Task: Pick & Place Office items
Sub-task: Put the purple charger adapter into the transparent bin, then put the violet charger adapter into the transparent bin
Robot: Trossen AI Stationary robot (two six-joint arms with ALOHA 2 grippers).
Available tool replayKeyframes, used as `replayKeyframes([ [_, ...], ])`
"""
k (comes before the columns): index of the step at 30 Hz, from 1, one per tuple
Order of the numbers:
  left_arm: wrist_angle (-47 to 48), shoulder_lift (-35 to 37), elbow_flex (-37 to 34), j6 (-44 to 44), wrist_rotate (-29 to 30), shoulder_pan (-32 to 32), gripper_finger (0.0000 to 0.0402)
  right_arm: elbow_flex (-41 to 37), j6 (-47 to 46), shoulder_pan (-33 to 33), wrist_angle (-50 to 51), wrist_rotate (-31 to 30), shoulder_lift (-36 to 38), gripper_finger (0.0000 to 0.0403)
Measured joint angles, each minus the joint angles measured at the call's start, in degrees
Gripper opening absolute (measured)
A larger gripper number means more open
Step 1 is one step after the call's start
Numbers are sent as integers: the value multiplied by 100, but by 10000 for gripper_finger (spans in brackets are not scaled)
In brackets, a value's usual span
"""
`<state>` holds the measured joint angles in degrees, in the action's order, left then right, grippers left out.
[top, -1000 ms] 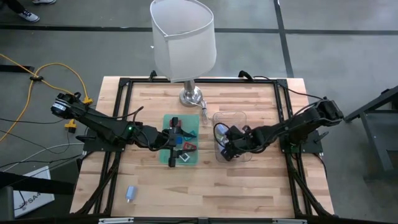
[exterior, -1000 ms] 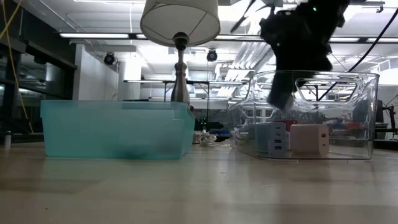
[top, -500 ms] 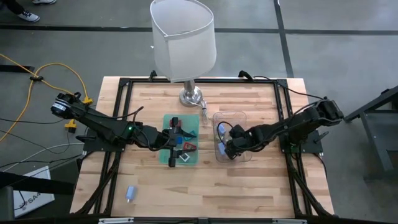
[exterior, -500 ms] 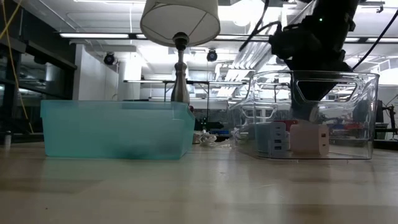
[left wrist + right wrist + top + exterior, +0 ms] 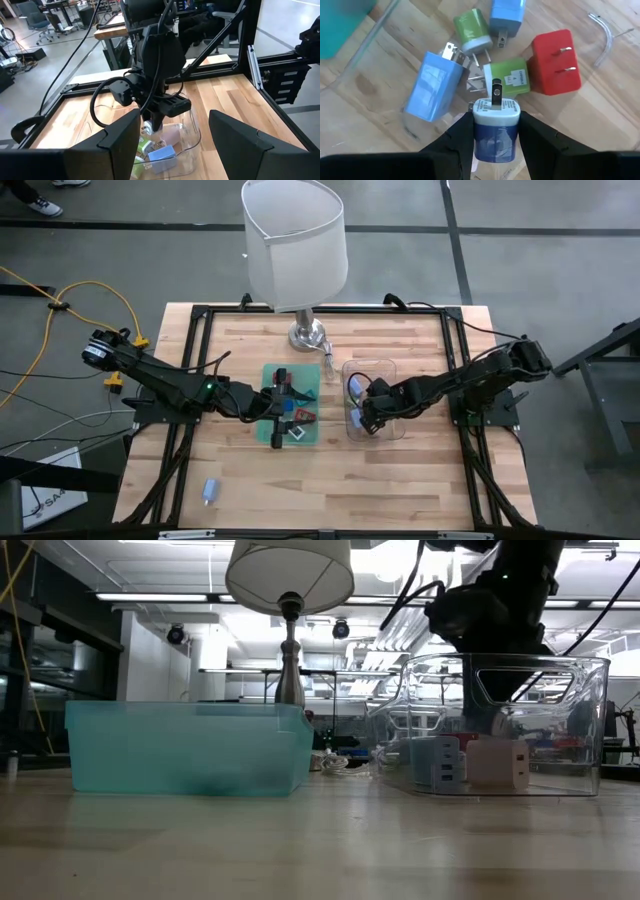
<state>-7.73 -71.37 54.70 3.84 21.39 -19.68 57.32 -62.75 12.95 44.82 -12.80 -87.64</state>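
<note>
The right gripper [image 5: 496,131] is clenched on a dark blue plug [image 5: 495,131], a chunky rounded block with a glossy body and a white face; its long axis runs straight out along the fingers, and the metal prongs point away from the wrist, down into the clear tray [image 5: 386,368]. Just past the prong tips lies a green plug [image 5: 509,77], boxy with a printed label, prongs toward the jaws' left side. Beside it sits a red plug [image 5: 554,62], a smooth square block with two prongs lying flat on top. Farther out are a second green plug [image 5: 471,29], cylindrical with a white collar, and a light blue plug [image 5: 505,16]; off to one side a larger light blue plug [image 5: 433,88] lies flat, prongs aimed toward the green pieces. All rest on the tray's transparent floor over pale wood grain. The left gripper [image 5: 272,407] hangs over the green bin [image 5: 310,380] with its jaws spread apart and nothing visible between them.
</note>
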Motion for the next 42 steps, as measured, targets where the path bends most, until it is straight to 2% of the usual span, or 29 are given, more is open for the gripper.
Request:
replayKeyframes([
  [8,0,2,0,0,0,0,228,0,154,2,-121,-6,0,130],
  [18,0,0,-2,0,1,0,228,0,261,2,-221,-25,-1,176],
  [32,0,2,-4,-51,0,0,228,0,314,2,-227,-77,-2,173],
  [42,23,144,-7,-88,-11,-40,228,150,1036,-15,-357,-158,257,173],
])
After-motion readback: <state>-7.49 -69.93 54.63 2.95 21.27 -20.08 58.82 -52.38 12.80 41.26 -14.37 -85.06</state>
